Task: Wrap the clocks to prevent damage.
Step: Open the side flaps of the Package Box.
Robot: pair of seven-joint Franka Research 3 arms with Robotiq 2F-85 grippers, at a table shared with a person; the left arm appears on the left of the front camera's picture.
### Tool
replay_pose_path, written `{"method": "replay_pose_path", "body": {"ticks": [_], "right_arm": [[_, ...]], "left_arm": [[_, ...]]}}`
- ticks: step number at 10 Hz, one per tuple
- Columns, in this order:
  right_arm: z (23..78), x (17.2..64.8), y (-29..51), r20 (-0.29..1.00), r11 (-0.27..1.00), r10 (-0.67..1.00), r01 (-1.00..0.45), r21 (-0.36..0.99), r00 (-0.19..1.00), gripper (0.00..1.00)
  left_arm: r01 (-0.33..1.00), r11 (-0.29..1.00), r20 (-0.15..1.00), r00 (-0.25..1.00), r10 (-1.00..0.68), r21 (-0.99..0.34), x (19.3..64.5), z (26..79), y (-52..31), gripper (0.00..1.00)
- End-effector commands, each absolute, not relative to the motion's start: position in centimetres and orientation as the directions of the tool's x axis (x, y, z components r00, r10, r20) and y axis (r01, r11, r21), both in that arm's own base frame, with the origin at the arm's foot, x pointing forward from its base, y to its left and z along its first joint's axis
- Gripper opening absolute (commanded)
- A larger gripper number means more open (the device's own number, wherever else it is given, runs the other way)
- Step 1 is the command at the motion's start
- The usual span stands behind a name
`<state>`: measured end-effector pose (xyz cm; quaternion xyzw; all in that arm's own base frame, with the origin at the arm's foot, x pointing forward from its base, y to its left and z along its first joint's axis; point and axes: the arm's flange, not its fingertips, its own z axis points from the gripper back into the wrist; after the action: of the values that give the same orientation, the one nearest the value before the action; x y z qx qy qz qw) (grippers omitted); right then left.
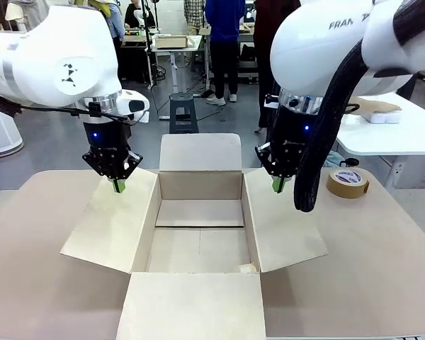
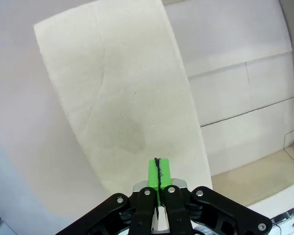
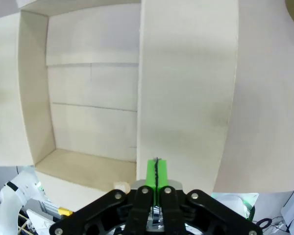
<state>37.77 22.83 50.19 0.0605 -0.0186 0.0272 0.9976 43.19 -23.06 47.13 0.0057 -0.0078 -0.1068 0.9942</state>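
Beige desk [image 1: 28,283] is carrying an open cardboard carton [image 1: 198,185], its flaps folded outward. A small pale scrap [image 1: 246,268] is lying on the carton's floor by the near right corner. The left pincer [image 1: 118,185] is hovering over the left flap [image 1: 110,223], green pads pressed together on nothing. The right pincer [image 1: 278,186] is hanging over the right flap [image 1: 283,227], likewise closed and empty. A brown tape roll [image 1: 348,182] is lying beyond the right arm. Where the clocks are cannot be told. Farther back, people [image 1: 223,42] are standing.
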Motion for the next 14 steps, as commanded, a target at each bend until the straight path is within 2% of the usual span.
{"method": "replay_pose_path", "body": {"ticks": [1,4,5,9,14], "right_arm": [[48.6,38.4,22.5,0.057,0.995,0.014,-0.02,0.098,0.998,0.01],[45.0,40.0,21.5,0.061,0.996,-0.008,0.003,0.088,0.998,0.01],[42.5,40.7,21.0,0.064,0.997,-0.006,0.001,0.074,0.998,0.01],[40.3,41.1,20.3,0.076,1.0,-0.017,0.015,0.021,0.997,0.01],[36.9,42.1,19.9,0.064,1.0,-0.001,-0.001,0.031,0.998,0.01]], "left_arm": [[0.186,0.982,0.018,0.982,-0.187,0.029,42.8,46.5,-23.3,0.0],[0.213,0.976,0.0,0.977,-0.214,0.054,42.5,45.6,-22.7,0.0],[0.228,0.972,-0.008,0.974,-0.228,0.056,43.4,43.9,-21.7,0.0],[0.228,0.972,0.016,0.973,-0.23,0.059,44.4,41.7,-20.5,0.0],[0.238,0.969,-0.019,0.971,-0.24,-0.061,46.2,37.5,-19.7,0.0]]}}
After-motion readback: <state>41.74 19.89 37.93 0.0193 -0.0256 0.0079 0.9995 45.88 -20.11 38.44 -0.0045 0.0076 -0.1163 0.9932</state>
